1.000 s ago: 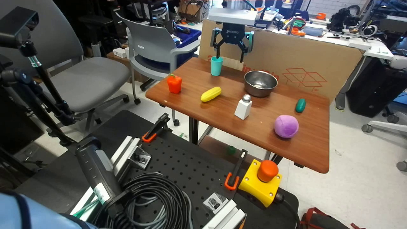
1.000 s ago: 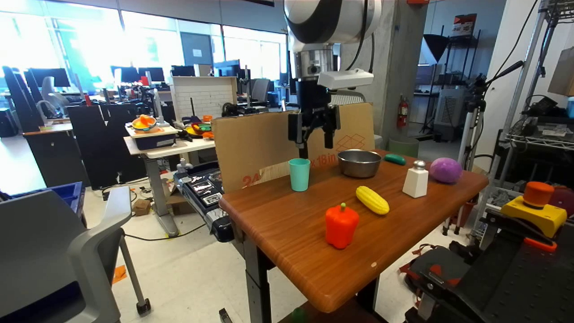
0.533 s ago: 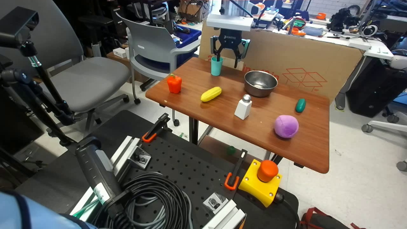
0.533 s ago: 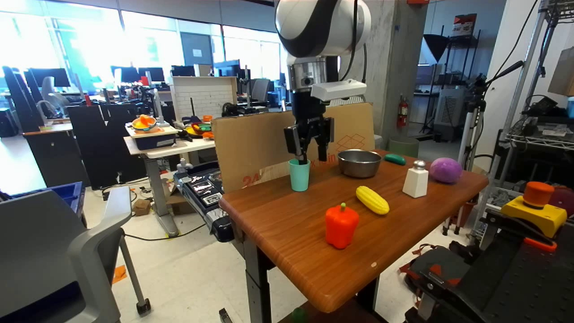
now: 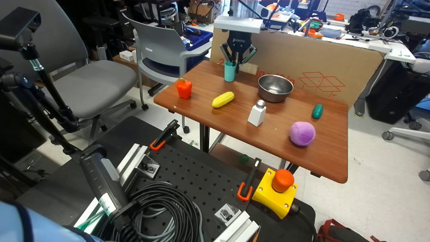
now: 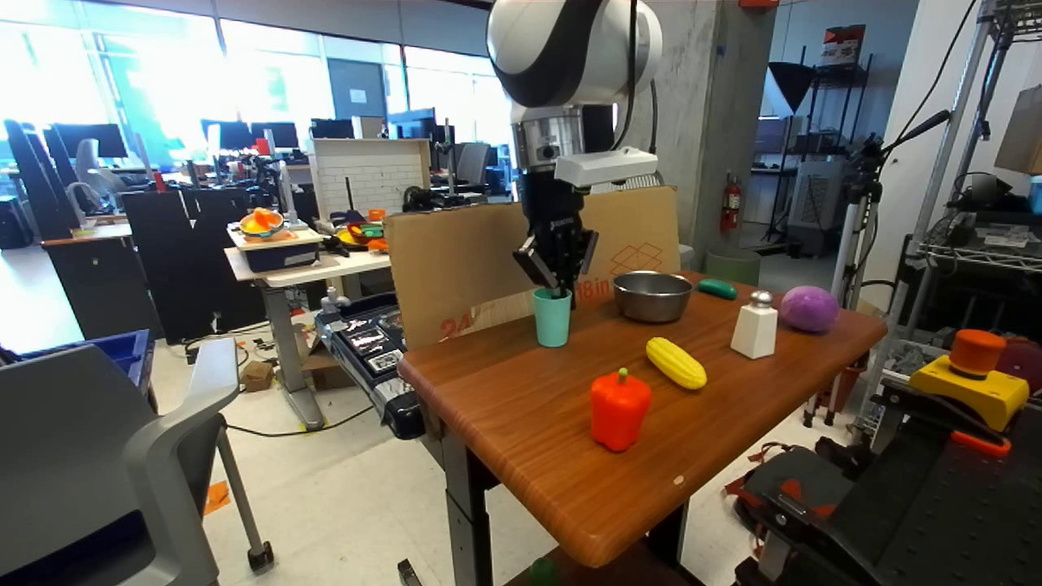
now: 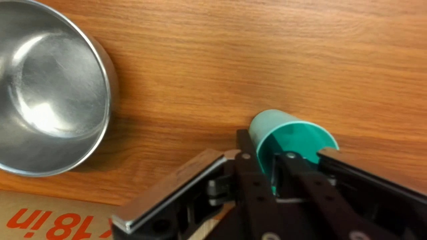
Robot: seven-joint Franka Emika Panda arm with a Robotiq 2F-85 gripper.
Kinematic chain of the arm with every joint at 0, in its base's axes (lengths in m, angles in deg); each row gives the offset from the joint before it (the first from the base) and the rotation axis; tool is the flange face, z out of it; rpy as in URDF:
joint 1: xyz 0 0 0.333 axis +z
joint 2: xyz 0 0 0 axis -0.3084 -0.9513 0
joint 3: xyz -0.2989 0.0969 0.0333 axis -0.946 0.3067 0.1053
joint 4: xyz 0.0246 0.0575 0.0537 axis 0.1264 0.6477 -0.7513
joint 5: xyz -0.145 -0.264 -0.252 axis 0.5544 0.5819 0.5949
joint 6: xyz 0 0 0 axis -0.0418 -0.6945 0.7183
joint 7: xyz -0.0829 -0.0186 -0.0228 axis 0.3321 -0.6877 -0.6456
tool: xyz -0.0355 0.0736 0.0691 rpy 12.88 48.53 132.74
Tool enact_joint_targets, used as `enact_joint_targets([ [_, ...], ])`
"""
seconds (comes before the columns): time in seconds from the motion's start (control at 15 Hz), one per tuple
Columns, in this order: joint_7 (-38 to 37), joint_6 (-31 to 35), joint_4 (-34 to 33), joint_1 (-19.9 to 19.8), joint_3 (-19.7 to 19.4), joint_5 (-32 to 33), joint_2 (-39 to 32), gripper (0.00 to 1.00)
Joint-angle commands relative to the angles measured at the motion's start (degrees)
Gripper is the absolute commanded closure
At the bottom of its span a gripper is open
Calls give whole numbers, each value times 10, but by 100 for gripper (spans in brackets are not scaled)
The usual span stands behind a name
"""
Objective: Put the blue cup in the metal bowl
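Observation:
The blue cup (image 5: 229,74), a turquoise plastic one, stands upright on the wooden table in both exterior views. My gripper (image 7: 259,144) straddles the cup's wall: one finger reaches down inside the cup, while the other lies along its outside. In the wrist view, the fingers are drawn close together with the wall of the cup (image 7: 272,119) pinched between them. The fingertip inside the cup is partly hidden. Bare inside, the shiny metal bowl (image 6: 651,303) rests on the table a short way off; the wrist view shows the bowl (image 7: 60,80) at upper left.
A cardboard sheet (image 5: 322,64) stands behind the table, close to the cup and bowl. Also on the table are a red pepper (image 6: 620,411), a yellow corn cob (image 6: 676,364), a white shaker (image 6: 755,330), a purple ball (image 5: 302,133) and a green piece (image 5: 317,111).
My gripper has come down, one finger entering the cup, and its fingers have drawn together on the wall. The cup has shifted slightly toward the bowl.

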Motion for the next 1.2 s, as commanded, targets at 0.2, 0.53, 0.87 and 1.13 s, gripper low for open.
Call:
enact_joint_targets([
  [0.2,17,-16,48,-15,30,-25,77,99],
  [0.53,30,-28,104,-63,19,-74,169,99],
  [0.87,32,-62,117,-121,-20,-85,203,99],
  [1.13,33,-75,105,-147,-41,-78,181,99],
])
